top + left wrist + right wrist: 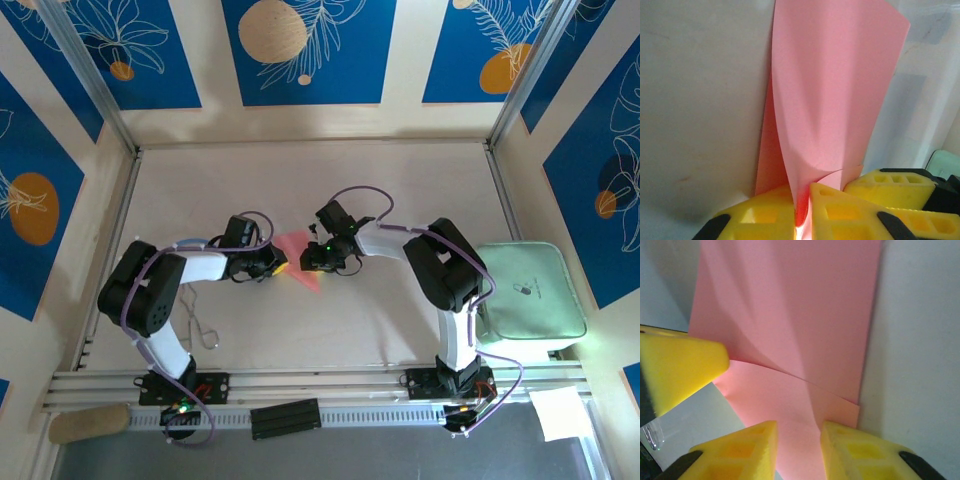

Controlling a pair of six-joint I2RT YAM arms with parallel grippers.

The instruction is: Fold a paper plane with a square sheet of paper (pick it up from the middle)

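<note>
Square sheet (298,248) spans btwn arms: L gripper (800,215) pinches its 9 o'clock edge, R gripper (799,447) fingers spread at 3 o'clock.

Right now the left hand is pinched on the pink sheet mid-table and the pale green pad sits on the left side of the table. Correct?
Not quite. The pale green pad sits on the right side of the table, as the top external view shows. The rest holds: the left hand is pinched on the pink sheet mid-table.
</note>
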